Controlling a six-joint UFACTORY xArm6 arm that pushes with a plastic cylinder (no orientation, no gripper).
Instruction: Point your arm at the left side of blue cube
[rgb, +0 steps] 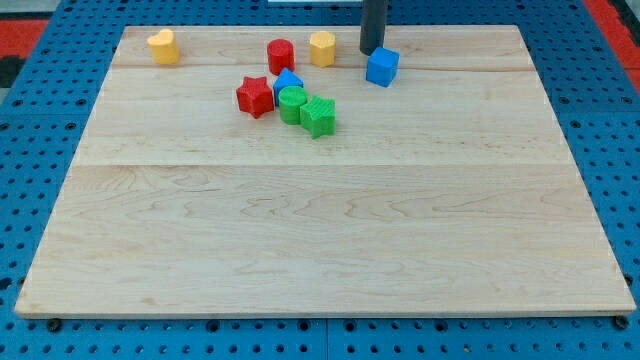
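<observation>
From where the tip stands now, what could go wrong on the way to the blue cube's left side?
1. My tip sits just above-left of the blue cube, nearly touching; a small slip could nudge the cube toward the view's right.
2. The yellow block lies close on the tip's left, so a wide swing might knock it.
3. The cube is near the board's top edge.

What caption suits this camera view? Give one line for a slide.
My tip rests just up-left of the blue cube, near the wooden board's top edge.
</observation>
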